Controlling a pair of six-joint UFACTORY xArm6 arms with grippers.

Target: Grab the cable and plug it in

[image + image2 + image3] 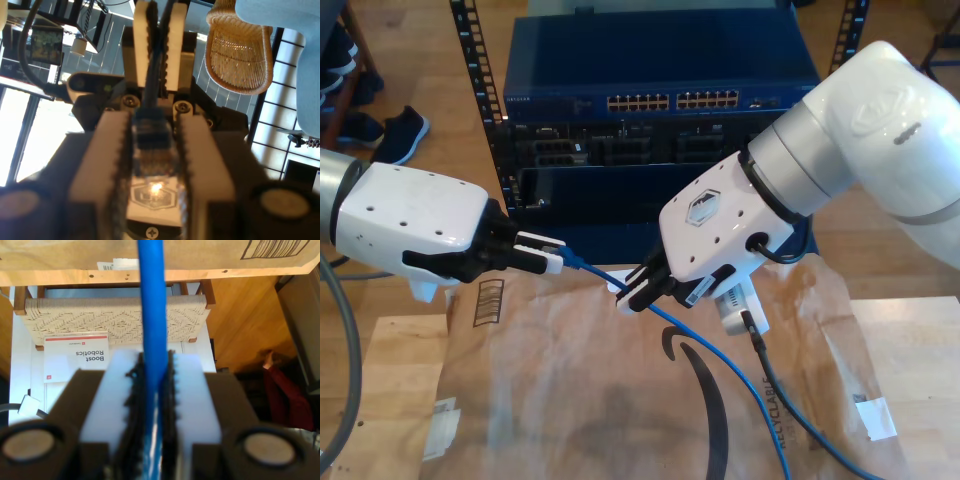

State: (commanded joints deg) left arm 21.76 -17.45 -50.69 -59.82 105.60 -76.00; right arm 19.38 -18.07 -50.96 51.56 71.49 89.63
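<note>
While pinched narrow in my first gripper (pixel 550 254), seems to aim the Ethernet plug (pixel 152 135) away from the network switch (pixel 660 100); risks twisting the blue cable (pixel 710 345) clamped in my second gripper (pixel 632 291).

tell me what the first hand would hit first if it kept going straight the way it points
Most likely my second hand. My first hand, shut on the cable's plug end, points straight at the second hand's white fingers. The gap between them is hard to judge.
</note>
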